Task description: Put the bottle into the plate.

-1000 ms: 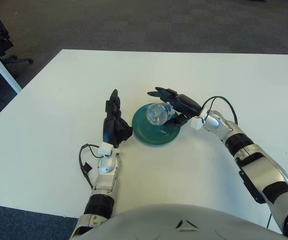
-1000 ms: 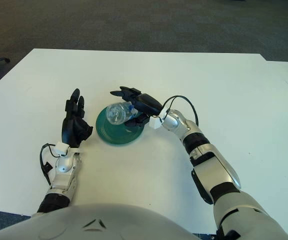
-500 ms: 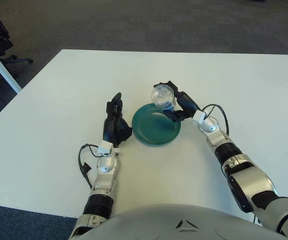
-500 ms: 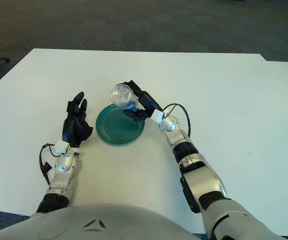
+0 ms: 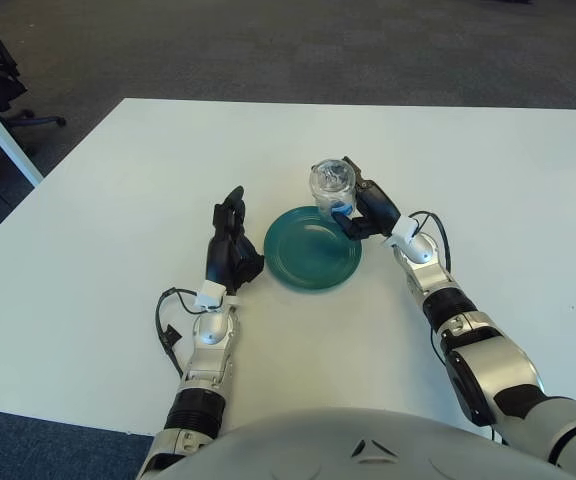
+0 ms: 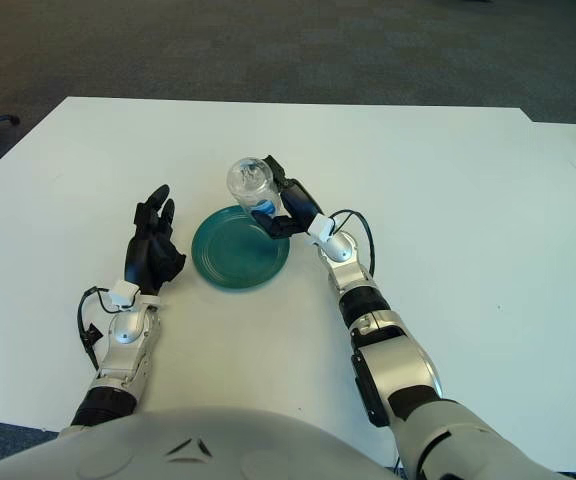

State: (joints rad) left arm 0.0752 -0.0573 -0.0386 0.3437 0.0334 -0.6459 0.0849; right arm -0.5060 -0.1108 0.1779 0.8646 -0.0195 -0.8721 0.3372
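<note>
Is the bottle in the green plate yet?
No. The right hand holds the bottle at the far rim of the plate, whose dish is bare.

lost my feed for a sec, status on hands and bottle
Right hand shut on bottle, held at the plate's far rim. Left hand open, left of plate. Plate bare, nothing in the way.

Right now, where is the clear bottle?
The clear bottle is in the right hand, at the far right edge of the green plate near the middle of the white table. The left hand shows left of the plate.
</note>
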